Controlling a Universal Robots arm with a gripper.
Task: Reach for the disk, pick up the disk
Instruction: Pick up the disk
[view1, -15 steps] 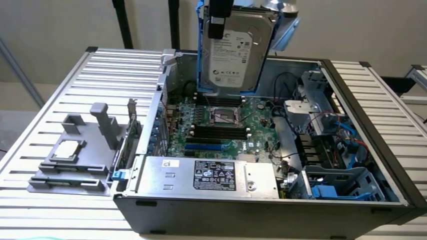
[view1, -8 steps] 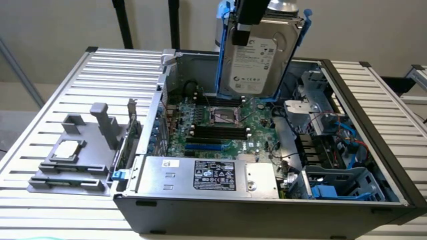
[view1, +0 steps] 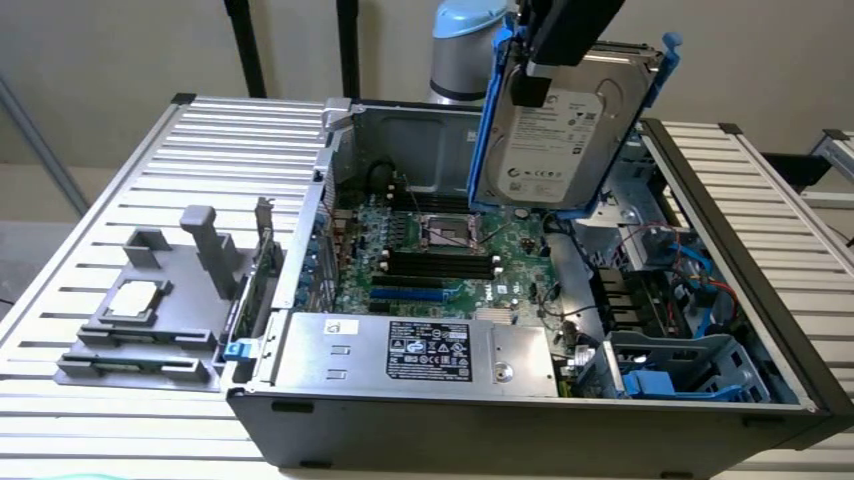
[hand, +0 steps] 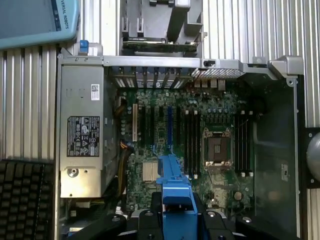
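gripper (view1: 554, 65) is clamping the flat silver disk (view1: 554, 140) in its glossy blue plastic frame, hanging long-axis upright over the open case (view1: 534, 400)

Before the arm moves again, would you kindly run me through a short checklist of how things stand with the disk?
1. Disk held by the gripper: ok.
2. Disk lifted above the open computer case: ok.
3. Blue frame still clipped on the disk: ok.
4. Disk hanging upright, label facing the exterior camera: ok.
5. Firmness of the jaws' hold: cannot tell.
6. Processor chip resting apart on the grey holder: ok.
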